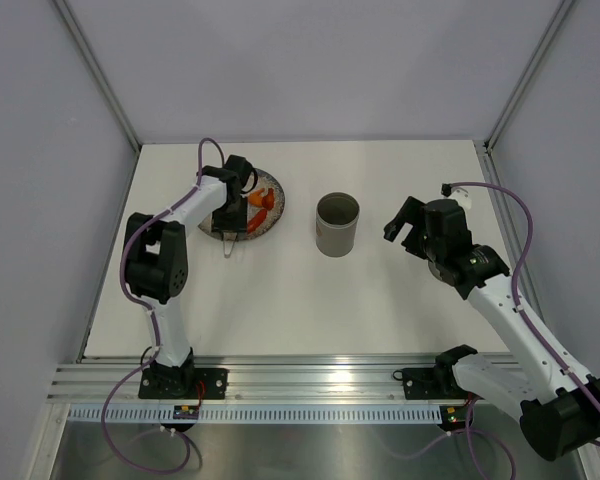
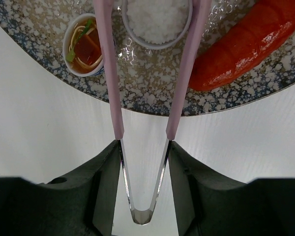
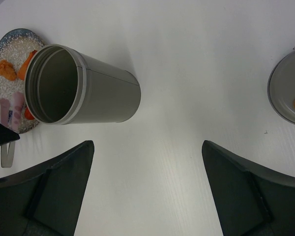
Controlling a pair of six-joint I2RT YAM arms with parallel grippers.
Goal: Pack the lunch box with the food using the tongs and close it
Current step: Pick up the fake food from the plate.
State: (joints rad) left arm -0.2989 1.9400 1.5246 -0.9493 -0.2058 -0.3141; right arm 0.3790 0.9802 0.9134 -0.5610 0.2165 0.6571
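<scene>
While my left gripper [image 2: 143, 147] pinches the tongs [image 2: 187, 73] over the food [image 2: 246, 44], my right gripper [image 3: 147, 145] gapes empty; lunch box [image 3: 108, 98] unfilled, unclosed.

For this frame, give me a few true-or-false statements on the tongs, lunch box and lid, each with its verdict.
1. The left tool grips the tongs, whose arms reach out over the plate. True.
2. The lunch box already contains food. False: its inside is empty; the food lies on the plate.
3. The right tool is shut on the lid. False: it is open and holds nothing; the lid lies on the table, apart from it.
4. The lunch box stands upright with no lid on. True.
</scene>
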